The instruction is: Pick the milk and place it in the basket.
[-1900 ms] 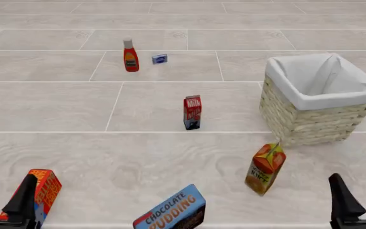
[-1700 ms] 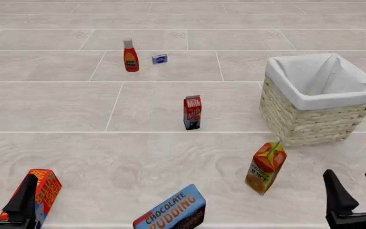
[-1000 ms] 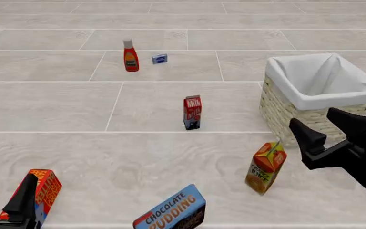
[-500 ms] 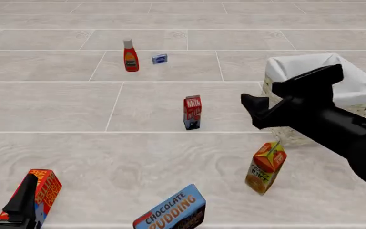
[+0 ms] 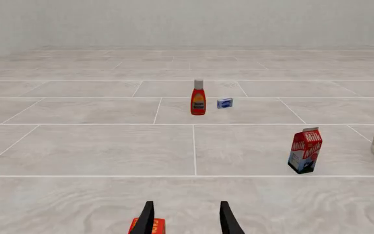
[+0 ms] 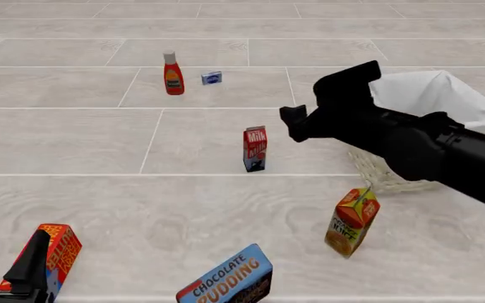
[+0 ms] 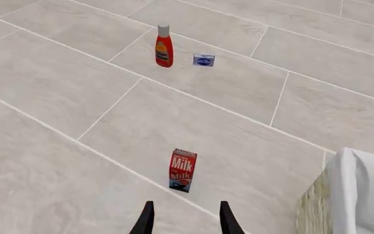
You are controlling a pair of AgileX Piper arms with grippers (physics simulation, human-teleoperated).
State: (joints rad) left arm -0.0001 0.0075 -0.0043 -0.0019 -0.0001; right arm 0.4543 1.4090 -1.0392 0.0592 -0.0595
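Right arm up in the air beside the milk

The milk stands upright on the counter — left of the basket, apart from it. Right gripper jaws apart, holding nothing; left gripper jaws apart too.

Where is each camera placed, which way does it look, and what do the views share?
Front view: above and behind the arms, looking forward and down; shows the right arm's claw near the milk and the basket.
Left wrist view: low, behind the left claw, looking across the floor.
Right wrist view: high, behind the right claw, looking down.
All three share the milk, ketchup bottle and basket.
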